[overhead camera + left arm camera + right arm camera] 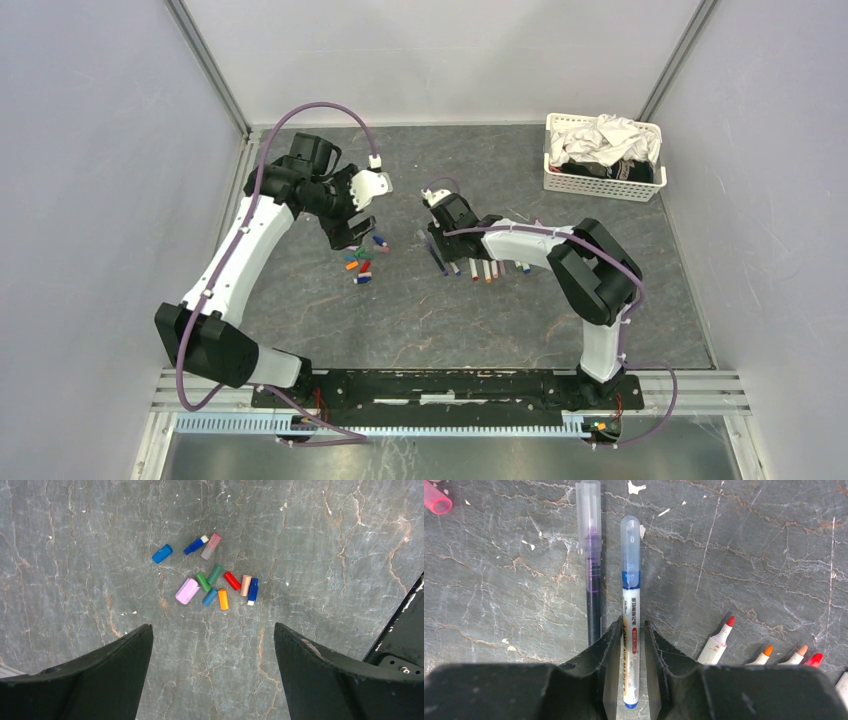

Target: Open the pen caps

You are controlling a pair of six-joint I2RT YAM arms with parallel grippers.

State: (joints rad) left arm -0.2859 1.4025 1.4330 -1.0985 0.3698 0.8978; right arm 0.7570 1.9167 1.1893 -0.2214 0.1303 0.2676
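**Grey table** (pixel 420 310) with both arms reaching inward. The left arm (pixel 245 240) arches over the left half. Its left gripper (pixel 212 630) points down at a slant, jaws wide apart and empty, above the loose pen caps (pixel 215 582). The right arm (pixel 590 270) is folded low, and the right gripper (pixel 633 625) is closed narrowly on the white barrel of the blue-capped pen (pixel 631 605). The pen's long axis runs straight ahead of these jaws. Its translucent blue cap (pixel 630 545), not yet removed, projects beyond the fingertips. The free left gripper is judged the likely puller. A purple capped pen (pixel 593 580) lies just beside it, with uncapped pens (pixel 719 640) to the right.
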